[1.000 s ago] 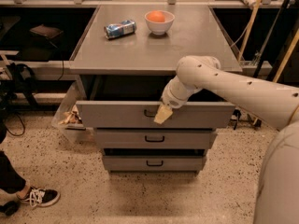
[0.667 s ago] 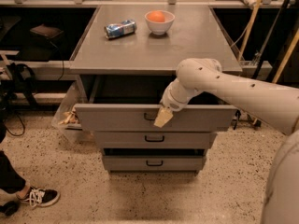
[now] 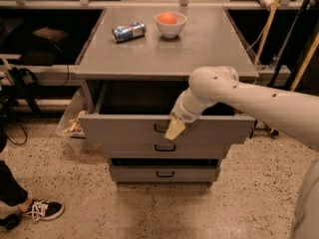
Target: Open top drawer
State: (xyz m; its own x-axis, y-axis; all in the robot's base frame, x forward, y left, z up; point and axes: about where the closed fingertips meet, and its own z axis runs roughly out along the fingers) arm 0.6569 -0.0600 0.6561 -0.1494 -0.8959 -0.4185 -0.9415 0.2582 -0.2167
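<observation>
The top drawer (image 3: 119, 129) is a wide grey drawer with a flat front, pulled out from the grey cabinet so its dark inside shows behind the front. Its small black loop handle (image 3: 160, 128) sits mid-front. My gripper (image 3: 174, 129) hangs at the end of the white arm, right at that handle, its tan fingers overlapping the handle's right end. Two narrower-looking grey drawers sit below: the middle one (image 3: 199, 151) and the bottom one (image 3: 164, 174), both less far out.
On the cabinet top (image 3: 199, 49) lie a tipped drink can (image 3: 128, 31) and a white bowl (image 3: 170, 24) holding an orange ball. A person's black sneaker (image 3: 42, 209) is on the speckled floor at lower left. A clear bag of rubbish (image 3: 74, 126) lies left of the cabinet.
The top drawer has come further out toward the camera, and my gripper has moved with it at the handle.
</observation>
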